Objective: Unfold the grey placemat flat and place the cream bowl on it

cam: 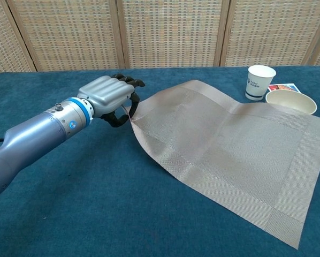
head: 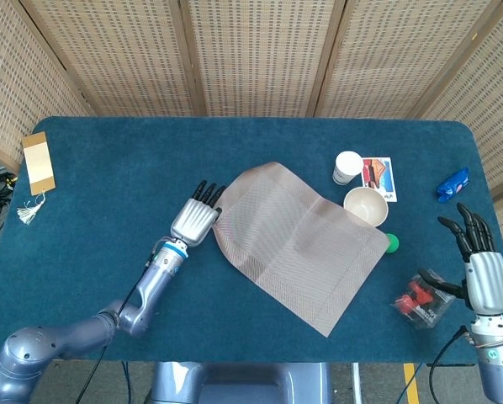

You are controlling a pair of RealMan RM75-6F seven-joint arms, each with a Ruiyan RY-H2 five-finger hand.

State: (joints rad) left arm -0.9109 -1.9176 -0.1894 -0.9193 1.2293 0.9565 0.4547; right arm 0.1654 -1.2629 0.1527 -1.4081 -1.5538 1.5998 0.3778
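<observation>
Against the cream bowl (head: 366, 204), the placemat (head: 298, 244), pinched by the left hand (head: 196, 220), rides up.

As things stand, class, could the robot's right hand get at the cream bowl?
Probably yes: the right hand is open and holds nothing, and only bare table and a small green object lie between it and the cream bowl, whose near rim the grey placemat touches.

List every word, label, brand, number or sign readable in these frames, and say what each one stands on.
None can be read.
White paper cup: small blue print on its side, too small to read.
Colourful printed card behind the cream bowl: a picture, any text blurred.
Left robot hand: small mark on the wrist band, illegible.
Blue packet at the table's right edge: no legible print.
</observation>
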